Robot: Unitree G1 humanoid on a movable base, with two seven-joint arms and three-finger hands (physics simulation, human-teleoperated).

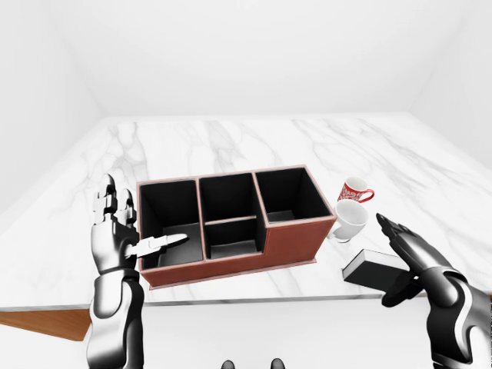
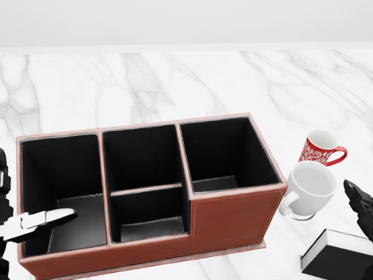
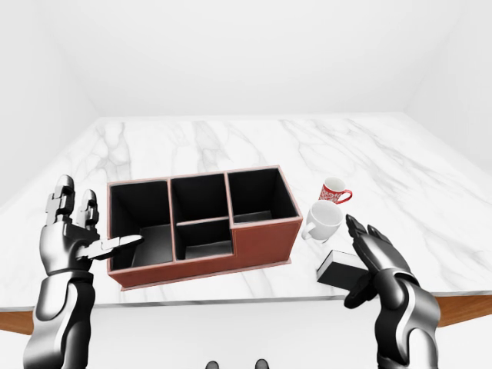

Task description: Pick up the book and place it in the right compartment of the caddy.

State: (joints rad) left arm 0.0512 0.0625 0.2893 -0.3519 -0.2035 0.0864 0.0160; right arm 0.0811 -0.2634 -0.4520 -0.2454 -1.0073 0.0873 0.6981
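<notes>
White marble counter (image 1: 254,142) filling the scene, wide and bare toward the top of every view. Red-brown caddy (image 2: 233,219) at its middle, long side across the view: one large compartment at the left, a middle bay split in two, and the right compartment (image 2: 224,153), deep, black-lined and empty.

Left hand (image 1: 115,227) raised beside the caddy's left end, fingers spread upward, thumb poking over the rim of the left compartment, holding nothing. Right hand (image 3: 375,257) low at the right, fingers extended and apart, also holding nothing, hovering above the book without closing on it; contact not discernible.

Black book (image 1: 377,267) lying flat near the counter's lower edge, right of the caddy and well clear of it, pale page edge toward the caddy. White mug (image 2: 309,188) just beside the caddy's right end, close above the book in the head view; small red patterned mug (image 2: 319,149) right behind it.

Likely step: the reach, grasp not yet made. Next move probably calls for lowering the right hand, closing fingers across the book's thickness, lifting clear of the white mug, then tipping the book on edge to slide into the right compartment. Main risk: knocking the white mug along the way.
</notes>
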